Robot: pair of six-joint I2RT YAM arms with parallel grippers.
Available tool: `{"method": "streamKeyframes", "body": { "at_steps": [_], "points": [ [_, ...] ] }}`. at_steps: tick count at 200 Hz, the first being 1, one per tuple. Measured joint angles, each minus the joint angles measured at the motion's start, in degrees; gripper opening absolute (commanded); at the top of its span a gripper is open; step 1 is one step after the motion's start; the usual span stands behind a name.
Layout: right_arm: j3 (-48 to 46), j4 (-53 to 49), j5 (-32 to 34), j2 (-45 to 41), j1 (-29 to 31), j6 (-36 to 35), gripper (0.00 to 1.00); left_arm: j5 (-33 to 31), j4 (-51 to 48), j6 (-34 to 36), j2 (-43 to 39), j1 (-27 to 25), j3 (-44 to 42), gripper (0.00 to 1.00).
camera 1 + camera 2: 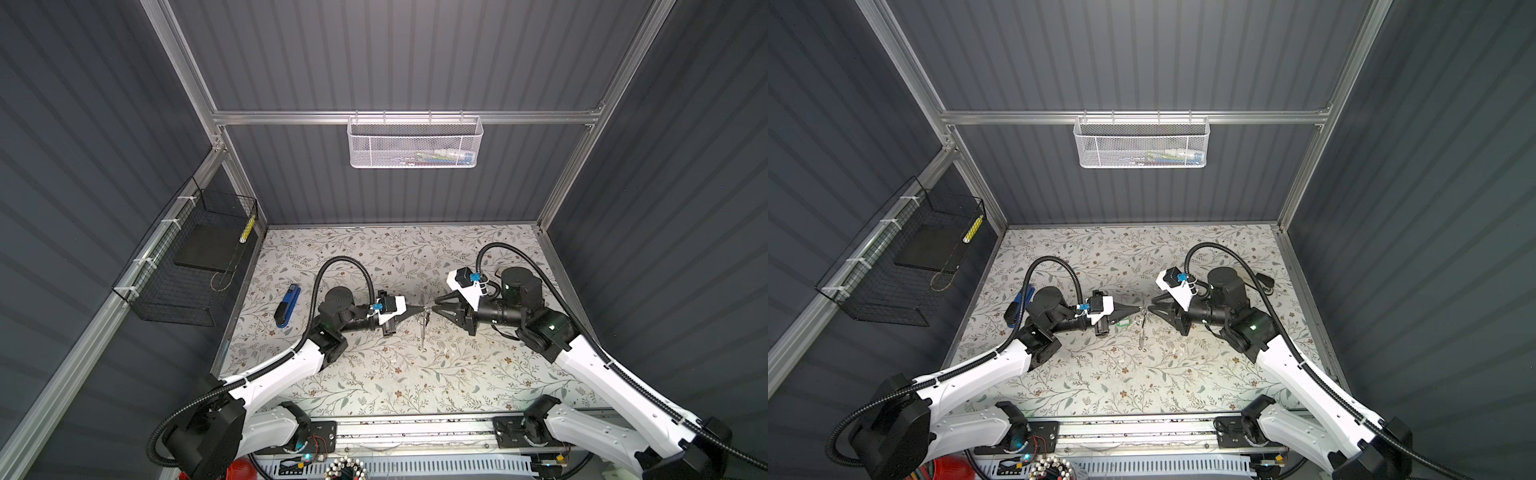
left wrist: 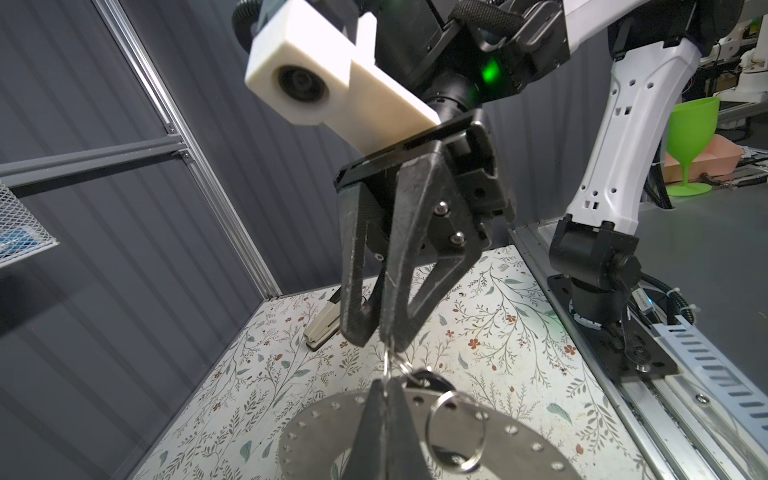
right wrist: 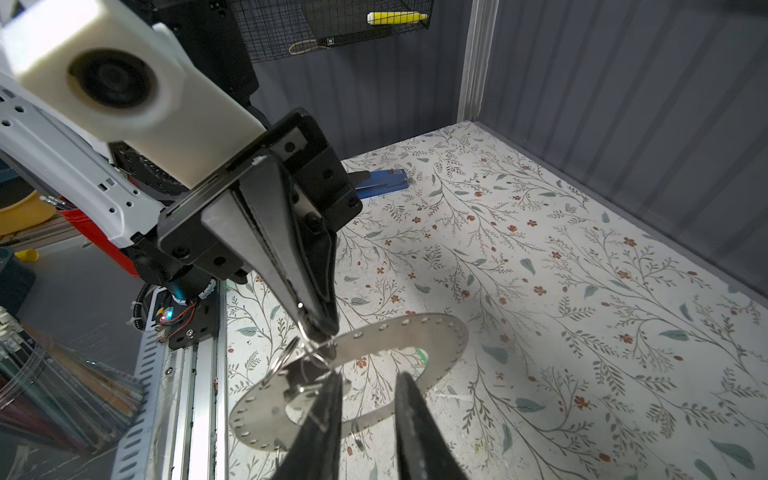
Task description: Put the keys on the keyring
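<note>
Keyring (image 3: 436,336) above floral tabletop (image 3: 540,291), grey panelled walls (image 3: 623,83), left fingers (image 3: 291,270) pinching it, right fingers (image 3: 411,415) slightly parted

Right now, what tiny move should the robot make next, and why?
Probably the right pincer should close on the thin wire ring. The left pincer is shut at the rim of the keyring, holding it up off the table, and that ring seems to jut from the same spot between the right pincer's parted tips.
</note>
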Motion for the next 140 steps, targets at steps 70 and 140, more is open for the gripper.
{"method": "streamKeyframes", "body": {
  "at_steps": [70, 140],
  "points": [
    [-0.76, 0.5, -3.23, -0.37, -1.38, 4.2, 0.38, -1.62, -0.11, 0.22, -0.68, 0.0, 0.0, 0.0],
    [-2.69, -0.15, 6.32, -4.31, 3.67, 2.4, 0.39, -4.07, 0.17, -0.26, -0.66, 0.0, 0.0, 0.0]
  ]
}}
